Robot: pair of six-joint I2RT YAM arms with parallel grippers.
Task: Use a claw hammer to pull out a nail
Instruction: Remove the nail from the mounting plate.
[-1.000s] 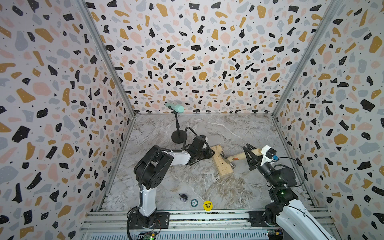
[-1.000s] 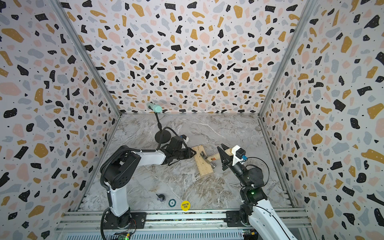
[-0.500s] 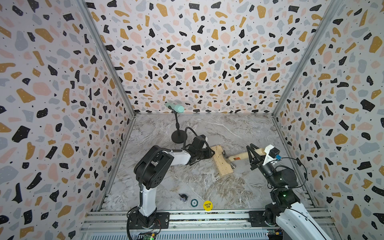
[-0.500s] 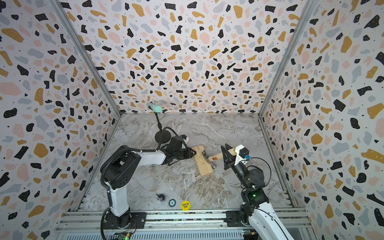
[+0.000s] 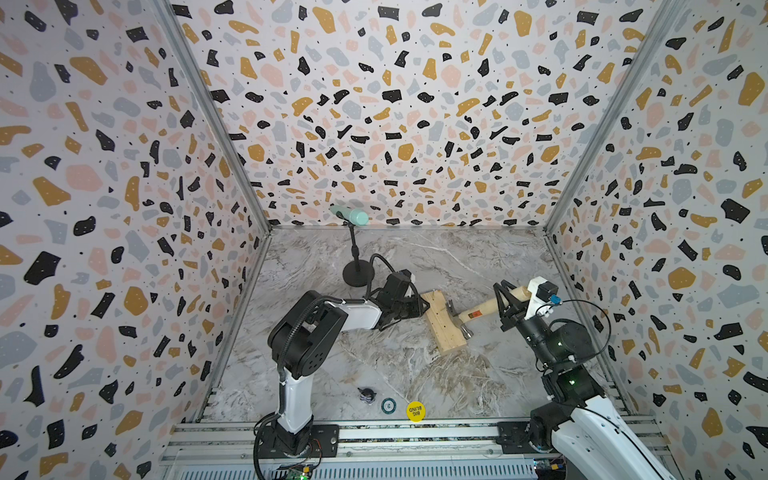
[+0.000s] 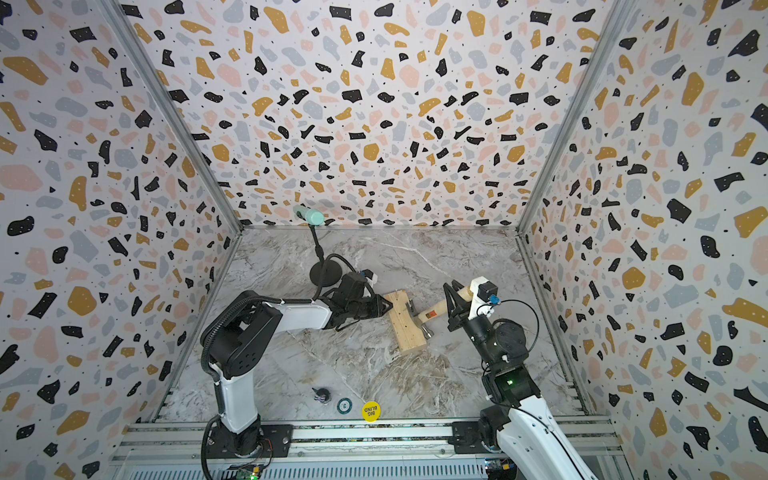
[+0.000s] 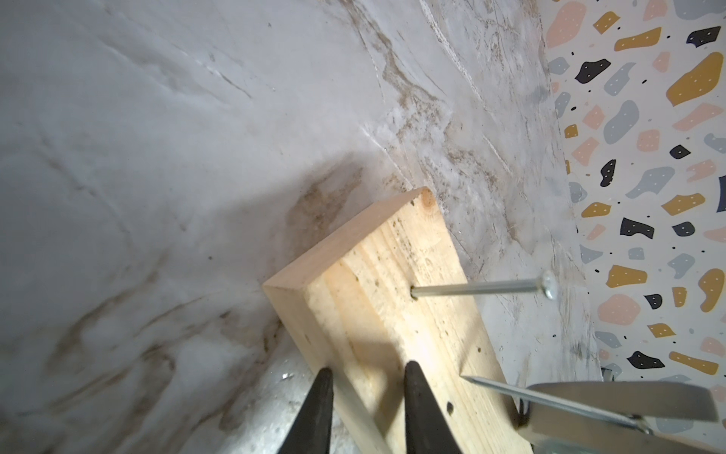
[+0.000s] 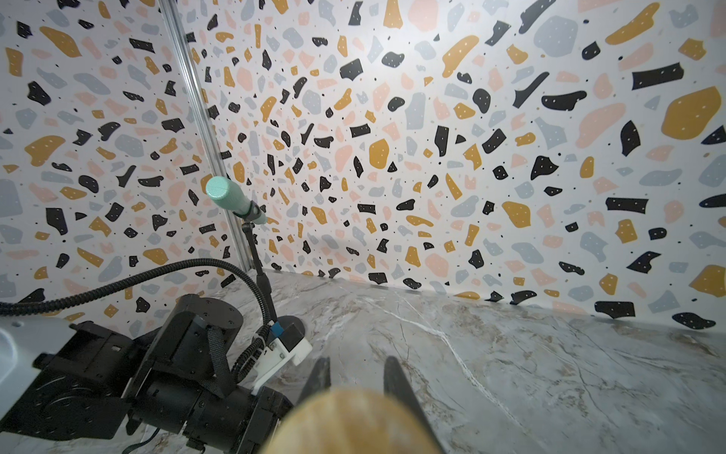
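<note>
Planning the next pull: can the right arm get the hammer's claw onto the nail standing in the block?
Probably yes: the right gripper holds the claw hammer, head at the wood block near the standing nail. But a loose nail seems caught in the claw and may hinder.

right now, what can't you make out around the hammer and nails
claw hammer head: left wrist view, cut off by the frame edge.
handle butt: right wrist view, blurred, hides contact with right end effector.
nail: top views, too small.
left end effector on wood block: clamped or just touching; left wrist view, contact in shadow.
</note>
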